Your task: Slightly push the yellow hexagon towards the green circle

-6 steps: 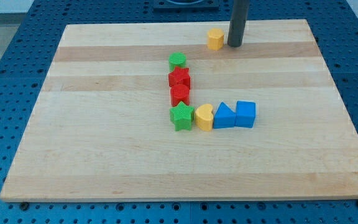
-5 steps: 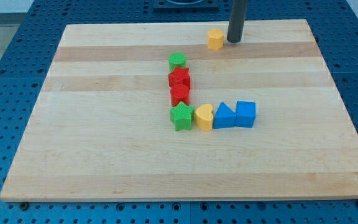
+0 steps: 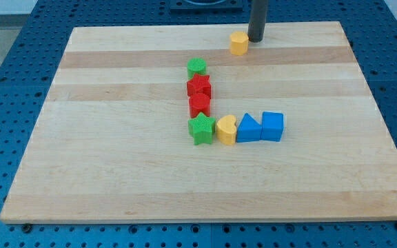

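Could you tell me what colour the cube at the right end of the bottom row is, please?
Blue: the cube shows plainly in the camera view, the only one.

My tip (image 3: pixel 256 39) sits near the view's top edge of the board (image 3: pixel 116 186), just to the upper right of the yellow hexagon (image 3: pixel 238 43), touching it or nearly so. Well below and to the left of that, the green circle (image 3: pixel 197 67) heads a column running toward the view's bottom: red star (image 3: pixel 199 86), second red block (image 3: pixel 199 104), then green star (image 3: pixel 201 129). From the green star a row runs to the view's right, each piece beside the next: yellow block (image 3: pixel 226 129), blue triangle (image 3: pixel 248 128), blue cube (image 3: pixel 272 126).
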